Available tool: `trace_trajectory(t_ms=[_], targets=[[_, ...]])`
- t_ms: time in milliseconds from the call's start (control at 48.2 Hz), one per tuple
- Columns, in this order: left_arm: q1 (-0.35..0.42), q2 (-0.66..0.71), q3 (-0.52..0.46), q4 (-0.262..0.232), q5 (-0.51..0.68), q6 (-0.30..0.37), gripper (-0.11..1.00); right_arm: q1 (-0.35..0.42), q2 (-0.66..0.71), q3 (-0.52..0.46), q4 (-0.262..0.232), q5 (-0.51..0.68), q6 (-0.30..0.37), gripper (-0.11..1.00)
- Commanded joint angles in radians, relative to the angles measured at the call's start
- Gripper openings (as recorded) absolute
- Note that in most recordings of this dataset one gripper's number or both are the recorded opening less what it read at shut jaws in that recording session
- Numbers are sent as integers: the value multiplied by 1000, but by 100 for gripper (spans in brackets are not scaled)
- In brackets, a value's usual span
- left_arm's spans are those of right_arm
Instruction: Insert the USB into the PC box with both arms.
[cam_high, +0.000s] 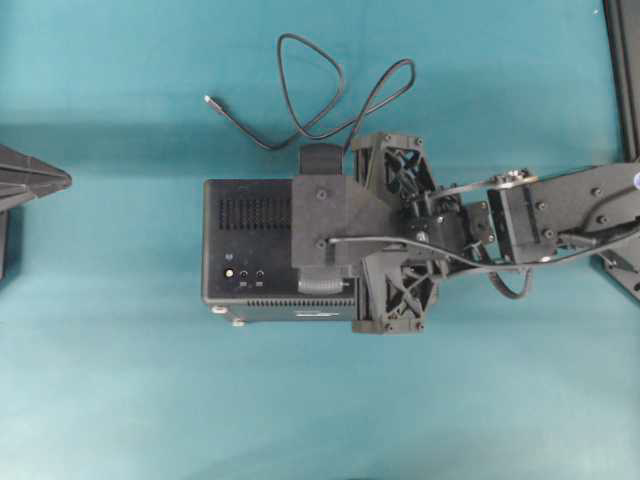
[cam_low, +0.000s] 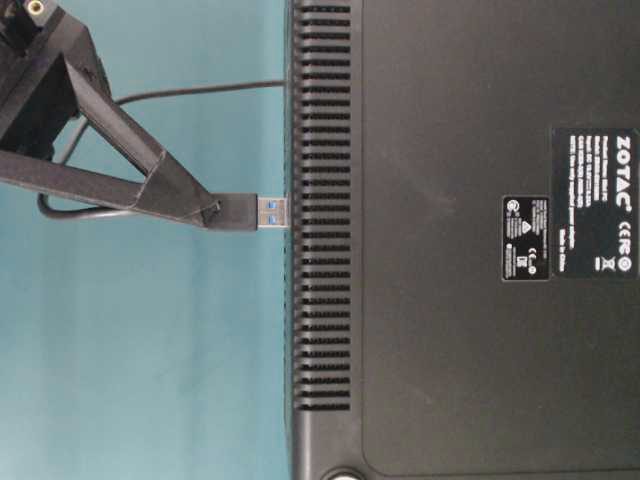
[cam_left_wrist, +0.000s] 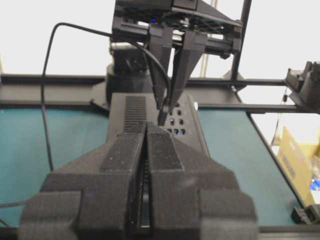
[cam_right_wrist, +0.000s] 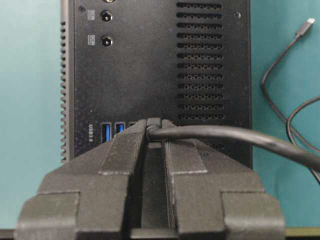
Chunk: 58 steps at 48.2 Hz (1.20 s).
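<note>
Closest to the lens in the right wrist view, the right gripper (cam_right_wrist: 152, 131) has its two fingers (cam_right_wrist: 120, 150) pressed together on the USB plug (cam_right_wrist: 153, 123), whose thin black cable (cam_right_wrist: 225, 136) bends off to the right over the teal table (cam_right_wrist: 30, 125). Behind it stands the PC box (cam_right_wrist: 150, 65), the largest object here, its face showing rows of vent slots, two round connectors and blue ports beside the fingertips. From the table-level view the plug (cam_low: 262, 212) sits level, its blue-lined metal tip touching the box's (cam_low: 450, 240) slotted edge; whether it has entered a port cannot be told. Overhead, the right arm (cam_high: 540, 215) reaches in from the right over the box (cam_high: 250, 250), and the cable (cam_high: 320, 85) loops across the table (cam_high: 120, 400) to its small far end. At the left edge, the left gripper (cam_high: 55, 181) rests apart from the box, its fingers (cam_left_wrist: 165, 150) closed together and holding nothing.
</note>
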Motion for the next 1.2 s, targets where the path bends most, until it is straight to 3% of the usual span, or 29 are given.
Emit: trace_trajectory(t_ms=[0,1183], targets=[[-2,6,-12,3,-6,0,0,15,-12,-3,8,3,3,9],[0,5,-12,3,-8,-3,0,-41,-6,-3,12,-3,-2,9]])
